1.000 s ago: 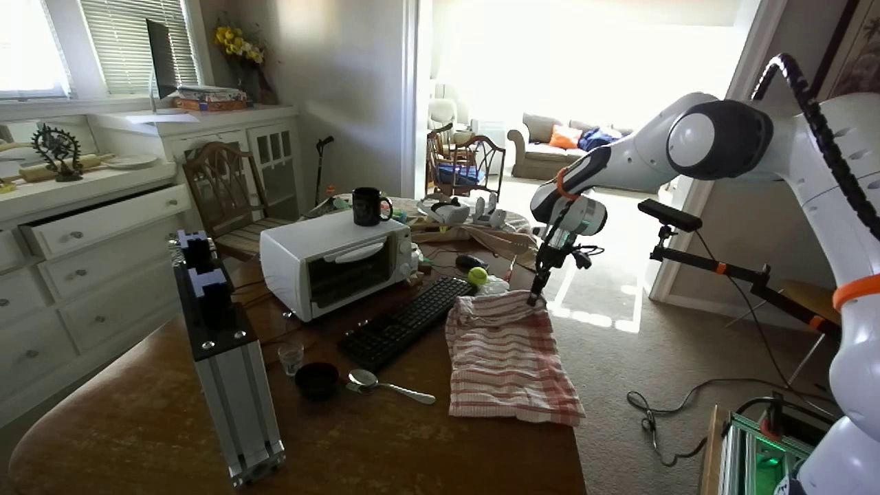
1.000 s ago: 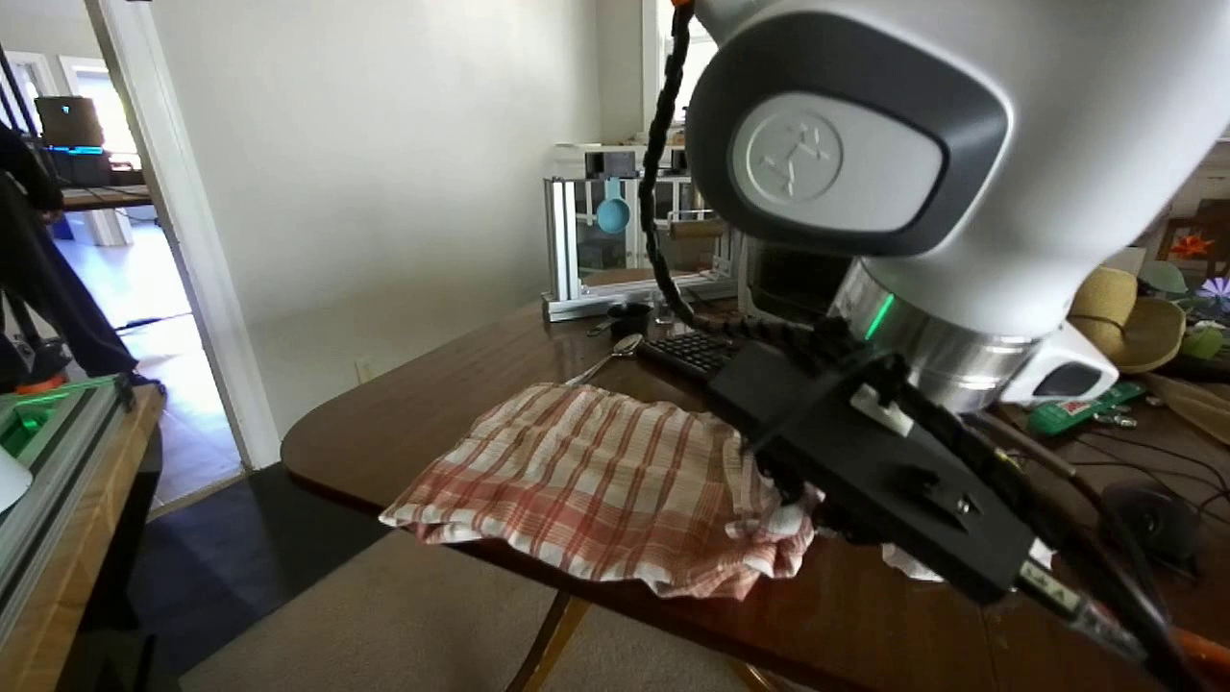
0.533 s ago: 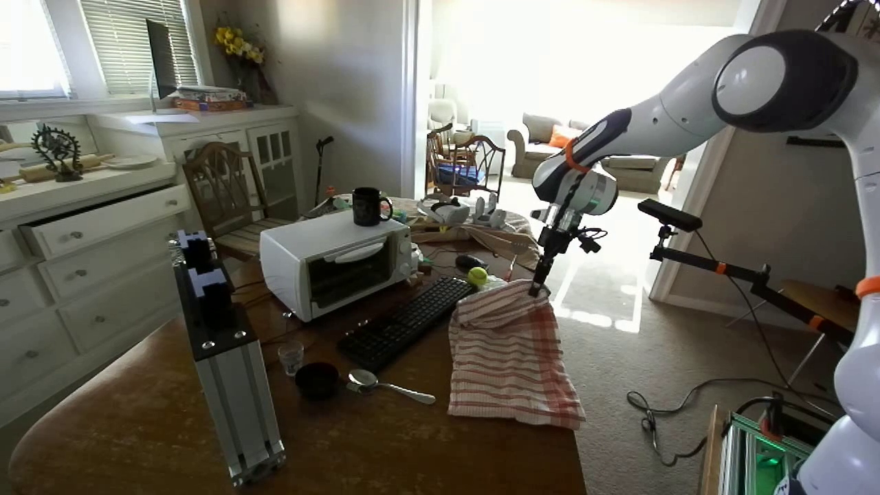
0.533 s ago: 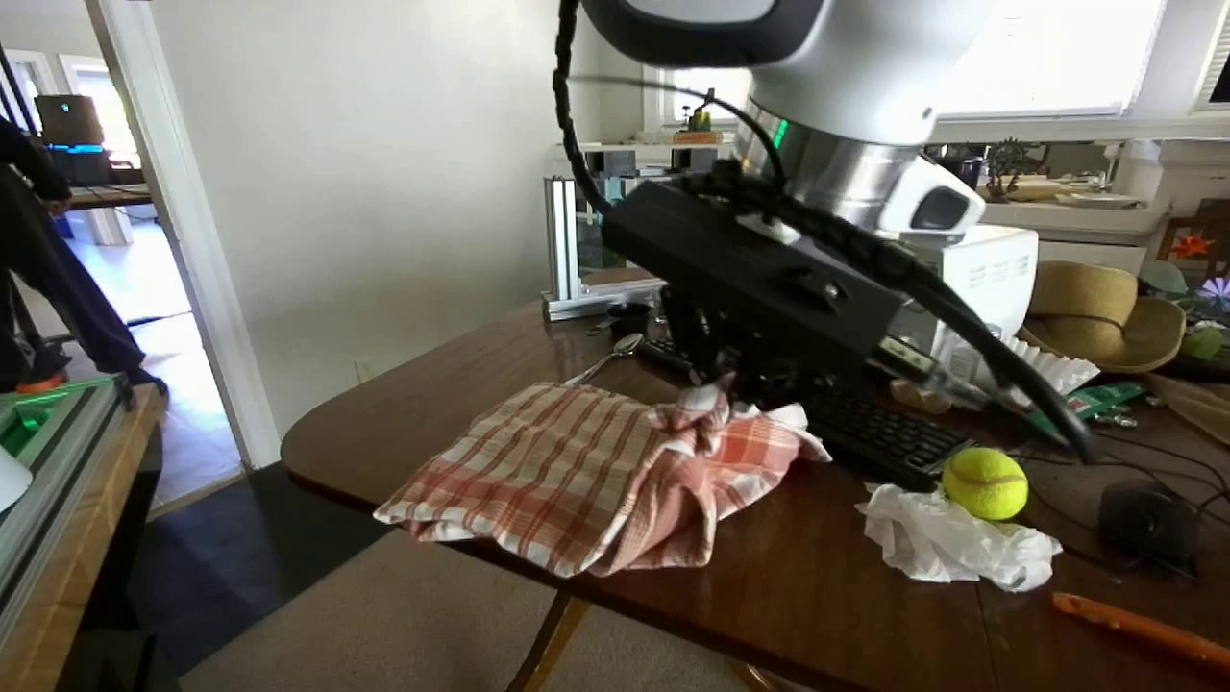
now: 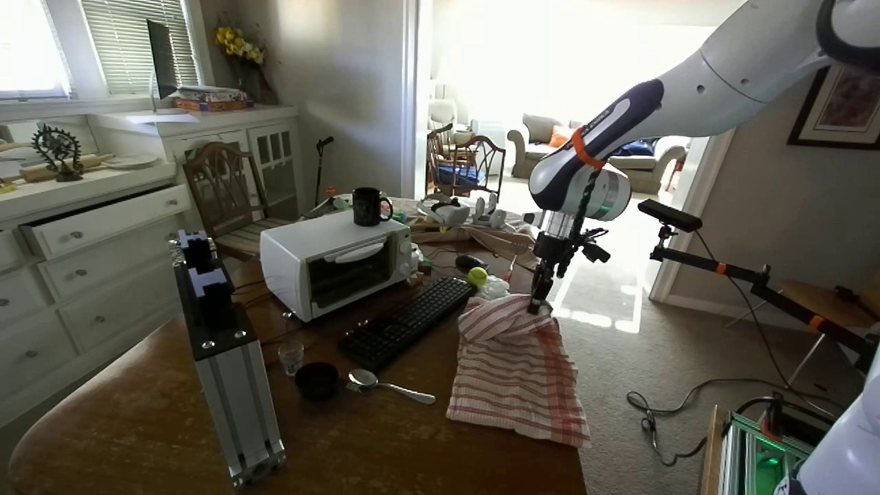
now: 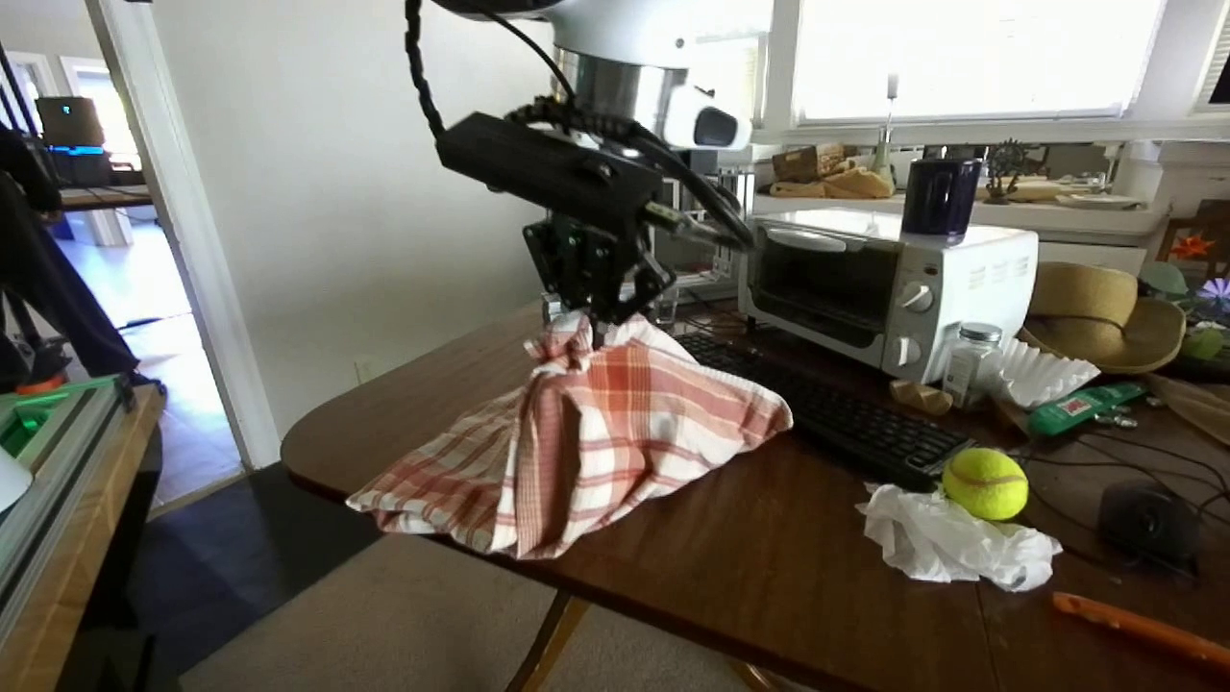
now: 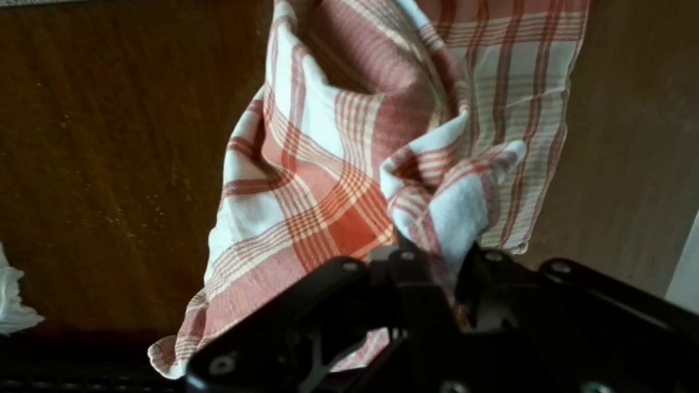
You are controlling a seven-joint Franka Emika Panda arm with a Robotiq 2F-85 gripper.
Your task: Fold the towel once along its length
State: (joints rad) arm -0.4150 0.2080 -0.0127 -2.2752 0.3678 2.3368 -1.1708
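The red-and-white striped and checked towel point(image 5: 512, 392) lies at the table's edge, and its near part is flat in an exterior view. In an exterior view a bunched part of the towel point(image 6: 639, 399) is raised like a tent, with loose folds hanging down to the table. My gripper point(image 5: 535, 306) points down at the far part of the towel, and it also shows above the tent's peak point(image 6: 598, 332). In the wrist view the gripper point(image 7: 441, 259) is shut on a pinched fold of the towel point(image 7: 306, 180). The fingertips are partly hidden by cloth.
A black keyboard point(image 5: 409, 323) lies beside the towel, with a white toaster oven point(image 5: 337, 258) behind it bearing a dark mug point(image 5: 367, 207). A tennis ball point(image 6: 985, 482) and crumpled white paper point(image 6: 961, 548) lie nearby. A spoon point(image 5: 405, 392) and black cup point(image 5: 317, 380) stand near. The table edge point(image 6: 769, 639) borders the towel.
My gripper has moved left in an exterior view, lifting the held towel part and drawing it over the flat part. The towel's near edge has shifted slightly. The grip stays on the cloth.
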